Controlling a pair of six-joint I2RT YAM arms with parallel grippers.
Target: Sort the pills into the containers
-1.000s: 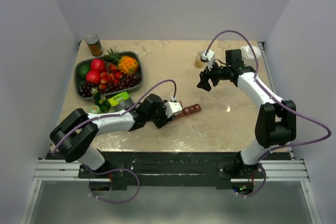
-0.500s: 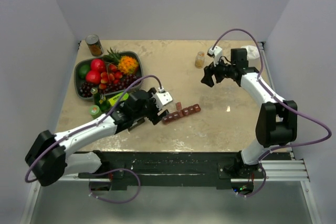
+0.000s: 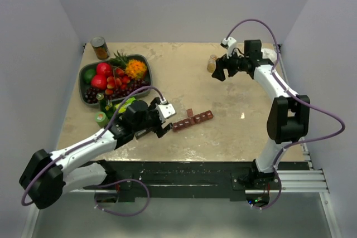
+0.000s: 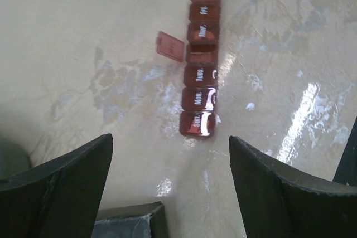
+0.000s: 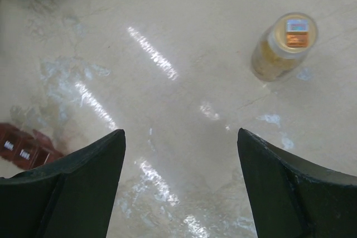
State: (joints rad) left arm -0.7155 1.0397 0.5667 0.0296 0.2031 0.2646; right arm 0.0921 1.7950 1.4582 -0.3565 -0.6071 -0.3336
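Pills (image 5: 273, 62) fill a small clear bottle (image 5: 281, 43) standing upright at the far side of the tabletop (image 3: 245, 98), just ahead of my right pincer (image 5: 179, 137), whose jaws gape empty. It looks light, stiff and slick, easy to topple, so I'd clasp its body under the cap. My left pincer (image 4: 169, 154) is also spread wide, short of the red pill organizer (image 4: 201, 87). Since a second ago it has backed off the strip, one lid (image 4: 170, 45) has stayed open, and the right has neared the bottle.
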